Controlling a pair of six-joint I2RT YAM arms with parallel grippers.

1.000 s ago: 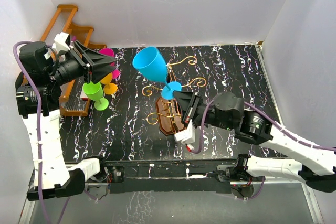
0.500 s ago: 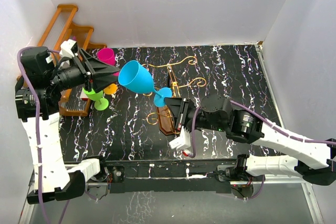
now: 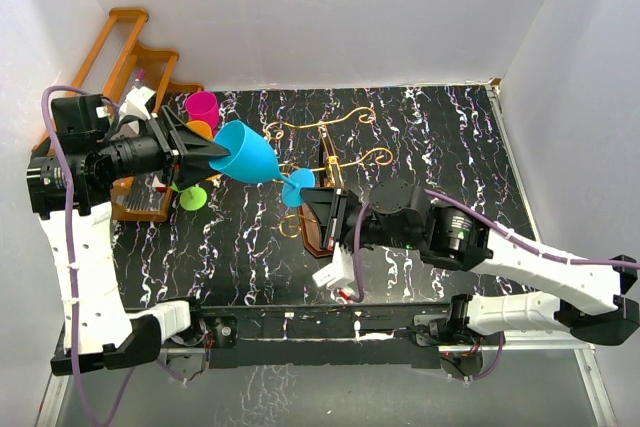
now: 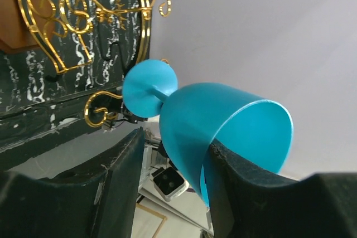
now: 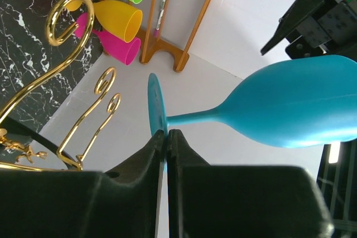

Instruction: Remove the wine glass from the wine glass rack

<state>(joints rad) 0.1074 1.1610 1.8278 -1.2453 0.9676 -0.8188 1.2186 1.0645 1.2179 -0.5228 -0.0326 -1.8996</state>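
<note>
I think the glass was being passed from one claw to the other. The left claw [image 4: 175, 143], on a high bent arm, had its fingers partly open. The wall of the blue wine glass's tipped bowl lay between them, with a gap by one finger. The right claw [image 5: 166, 135], on a low stretched arm, was pinched nearly shut on the rim of the glass's foot. The wine glass rack [image 3: 327, 147] stood just behind that claw, apart from the glass. Next, the left claw should squeeze the bowl softly before the right lets go.
</note>
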